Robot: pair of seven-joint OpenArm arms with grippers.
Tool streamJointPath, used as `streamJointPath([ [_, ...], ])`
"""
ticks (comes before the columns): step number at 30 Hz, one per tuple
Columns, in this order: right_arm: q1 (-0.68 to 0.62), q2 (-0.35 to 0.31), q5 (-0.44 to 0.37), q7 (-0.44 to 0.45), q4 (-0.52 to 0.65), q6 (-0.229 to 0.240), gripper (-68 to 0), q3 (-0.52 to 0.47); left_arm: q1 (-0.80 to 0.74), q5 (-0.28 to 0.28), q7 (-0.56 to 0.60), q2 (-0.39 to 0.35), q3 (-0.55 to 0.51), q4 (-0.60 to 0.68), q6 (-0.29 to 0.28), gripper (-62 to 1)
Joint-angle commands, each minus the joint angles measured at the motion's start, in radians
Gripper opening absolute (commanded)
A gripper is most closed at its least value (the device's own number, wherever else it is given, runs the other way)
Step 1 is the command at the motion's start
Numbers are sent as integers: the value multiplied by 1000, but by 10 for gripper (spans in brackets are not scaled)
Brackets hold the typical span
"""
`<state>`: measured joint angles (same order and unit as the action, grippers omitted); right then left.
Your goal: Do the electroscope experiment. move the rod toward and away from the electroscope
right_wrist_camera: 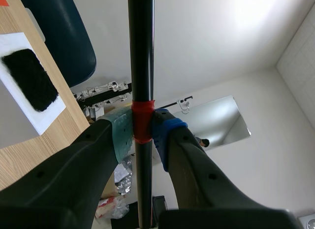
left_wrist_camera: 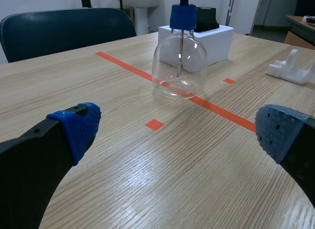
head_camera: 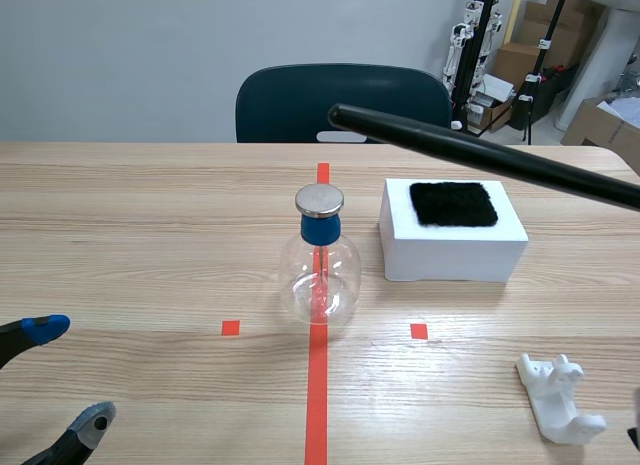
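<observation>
Seemingly the approach step is running, the next move calling for easing the long black rod [head_camera: 480, 155] down toward the clear glass, blue-stoppered electroscope [head_camera: 320, 270] standing mid-table, while the right gripper [right_wrist_camera: 142, 130] is clenching that rod at its red band, tip raised clear of the flask.
</observation>
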<state>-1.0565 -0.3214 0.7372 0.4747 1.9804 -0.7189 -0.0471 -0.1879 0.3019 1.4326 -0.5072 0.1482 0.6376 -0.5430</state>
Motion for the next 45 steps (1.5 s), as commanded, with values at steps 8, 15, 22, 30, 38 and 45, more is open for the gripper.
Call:
streamJointPath([
  [8,6,0,-3,11,6,-50,-673,-4,3,-10,17,-11,-10,11,2,14],
  [15,7,0,-3,10,6,-50,-673,-4,3,-10,17,-11,-10,11,2,14],
  [22,26,0,-3,10,5,33,-673,-4,3,-10,17,-11,-10,11,2,14],
  [30,116,0,-3,4,5,220,-673,3,3,-10,17,-11,-10,11,2,14],
  [38,215,-18,27,-106,5,198,-673,97,3,-10,17,-11,-10,11,2,14],
  [45,377,-100,48,-360,5,186,-673,127,3,-10,17,-11,-10,11,2,14],
])
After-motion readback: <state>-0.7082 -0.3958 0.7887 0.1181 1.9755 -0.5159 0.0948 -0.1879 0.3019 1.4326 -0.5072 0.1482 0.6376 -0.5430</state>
